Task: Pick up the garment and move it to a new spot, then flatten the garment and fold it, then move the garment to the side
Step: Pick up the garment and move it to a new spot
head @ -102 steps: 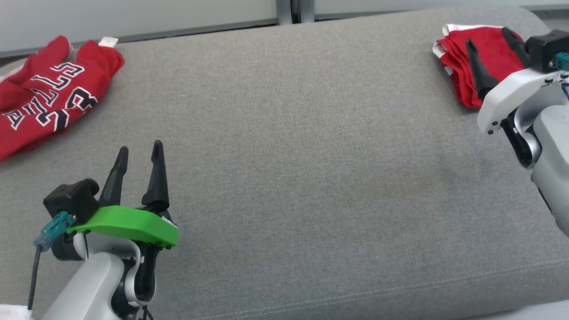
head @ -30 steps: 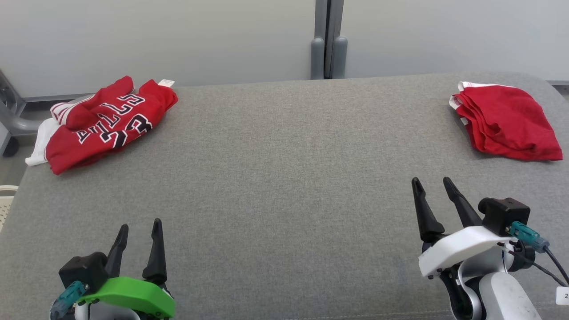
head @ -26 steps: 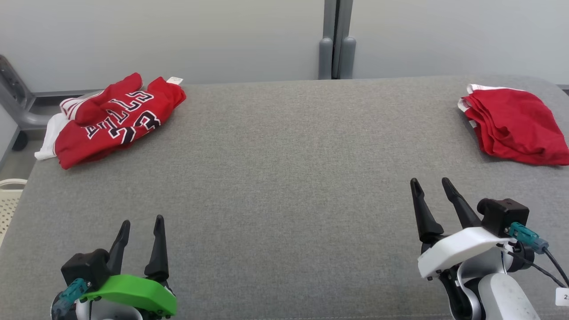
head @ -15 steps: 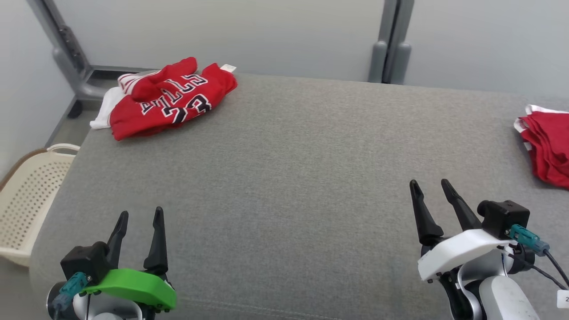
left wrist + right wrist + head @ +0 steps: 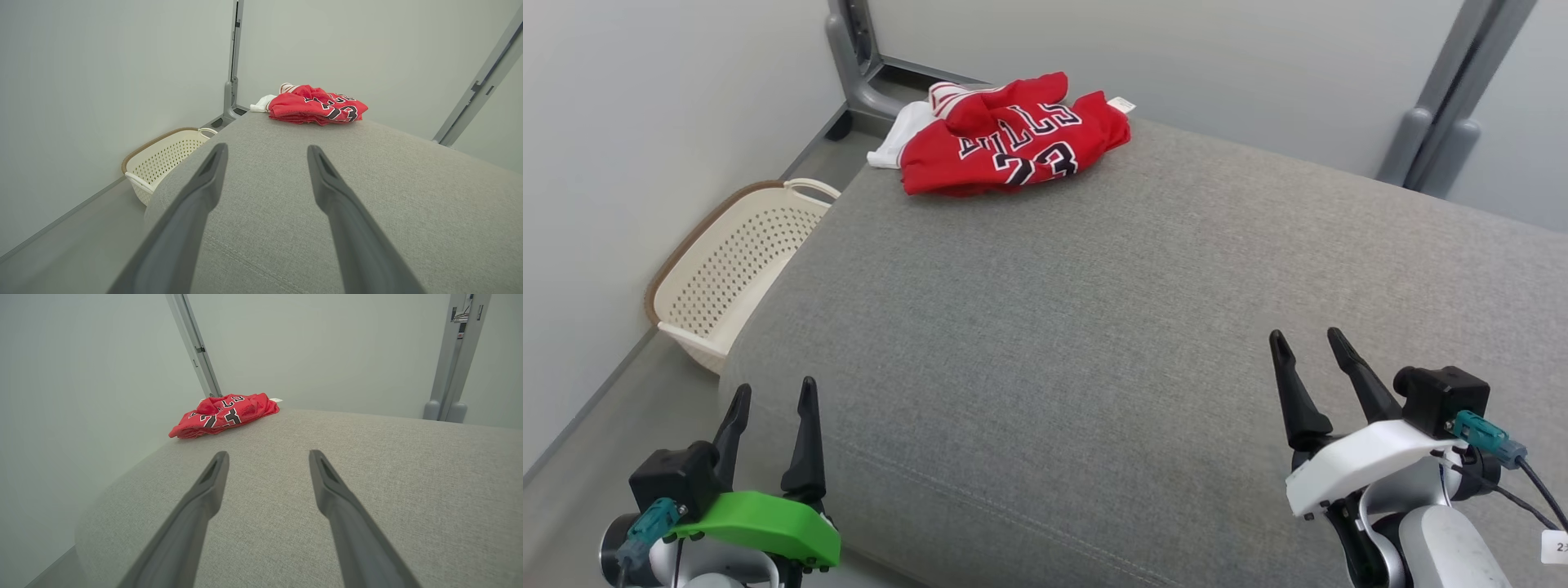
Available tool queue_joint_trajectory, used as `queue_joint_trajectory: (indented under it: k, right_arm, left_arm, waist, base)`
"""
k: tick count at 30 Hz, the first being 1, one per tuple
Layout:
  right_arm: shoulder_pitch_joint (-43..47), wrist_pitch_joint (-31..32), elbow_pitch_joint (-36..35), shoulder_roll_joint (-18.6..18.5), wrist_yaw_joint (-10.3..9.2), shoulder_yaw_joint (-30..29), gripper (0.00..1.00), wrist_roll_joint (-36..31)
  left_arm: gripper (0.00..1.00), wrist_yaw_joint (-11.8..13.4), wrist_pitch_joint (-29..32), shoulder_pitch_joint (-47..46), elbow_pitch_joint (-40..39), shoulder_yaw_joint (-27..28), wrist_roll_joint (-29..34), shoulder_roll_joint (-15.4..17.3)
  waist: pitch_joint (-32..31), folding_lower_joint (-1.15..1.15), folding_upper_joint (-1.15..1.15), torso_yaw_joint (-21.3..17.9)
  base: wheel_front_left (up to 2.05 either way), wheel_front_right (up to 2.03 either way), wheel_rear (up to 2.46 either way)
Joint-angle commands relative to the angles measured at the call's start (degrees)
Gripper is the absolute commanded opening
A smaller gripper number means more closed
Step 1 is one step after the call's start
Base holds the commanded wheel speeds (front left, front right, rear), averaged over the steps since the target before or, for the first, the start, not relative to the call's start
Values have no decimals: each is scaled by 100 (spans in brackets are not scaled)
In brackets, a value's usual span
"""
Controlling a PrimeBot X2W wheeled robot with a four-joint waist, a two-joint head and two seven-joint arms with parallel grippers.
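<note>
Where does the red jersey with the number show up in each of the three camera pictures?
Head view: the red jersey sits top centre, on the grey cushion's far corner.
Left wrist view: the red jersey is upper middle, slightly right of centre.
Right wrist view: the red jersey is upper left of centre.
Shared landmark: the grey post standing close behind the jersey.

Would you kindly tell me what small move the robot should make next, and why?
Probably reach the left gripper forward toward the crumpled red jersey: it lies at the grey cushion's far left corner, while that gripper and the right gripper stand open and empty near the front edge.
</note>
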Motion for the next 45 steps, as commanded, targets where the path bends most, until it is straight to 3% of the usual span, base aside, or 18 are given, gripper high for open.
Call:
queue_joint_trajectory:
  k: [1,9,16,27,31,38,45]
  right_arm:
    - [-46,-25,36,-22,-2,13,100,-14]
    - [79,-67,122,-21,-2,29,100,-8]
    - [-44,42,-18,-22,-2,-28,100,-140]
    - [-355,242,-408,-22,-2,-296,100,-441]
    - [-524,330,-630,-22,-2,-430,100,-578]
    - [-789,421,-1009,-19,-2,-629,100,-671]
    - [-930,492,-1440,-18,-2,-817,100,-763]
  left_arm:
    - [100,11,-12,16,-39,22,1,25]
    - [100,77,82,54,-108,4,-2,67]
    - [100,-8,292,-422,-359,72,108,366]
    - [100,-612,1359,-2116,-672,290,-7,1140]
    - [100,-847,1867,-2886,-340,397,-99,1414]
    - [100,-1120,2773,-3866,725,634,-669,1603]
    - [100,-1208,3372,-4676,1557,563,-694,1728]
  waist:
    - [51,0,0,309]
    - [-10,0,0,232]
    - [245,0,0,-117]
    - [1030,0,0,-936]
    - [1450,0,0,-1353]
    - [2243,0,0,-2060]
    - [3062,0,0,-2484]
  base:
    - [0,0,0]
    - [0,0,0]
    - [0,0,0]
    - [0,0,0]
    - [0,0,0]
    - [0,0,0]
    - [0,0,0]
